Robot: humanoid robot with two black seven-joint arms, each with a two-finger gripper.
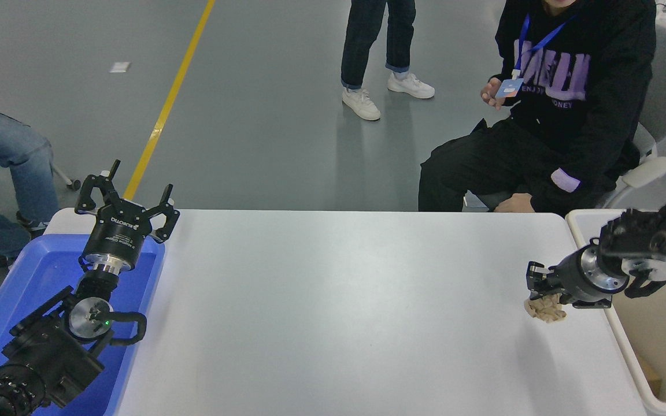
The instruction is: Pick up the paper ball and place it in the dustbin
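- Looking at the right gripper (536, 287), I see it reaching in from the right edge, its fingers closed around the paper ball (546, 308); the tan wad hangs beneath the fingertips, over the white table (339, 300) near its right edge
- The cream dustbin (584, 219) stands just beside that edge; the ball is left of its rim, not over the opening
- My left gripper (126, 196) sits parked above the blue tray (32, 271), fingers spread, holding nothing
- A seated person (564, 110) faces me across the table
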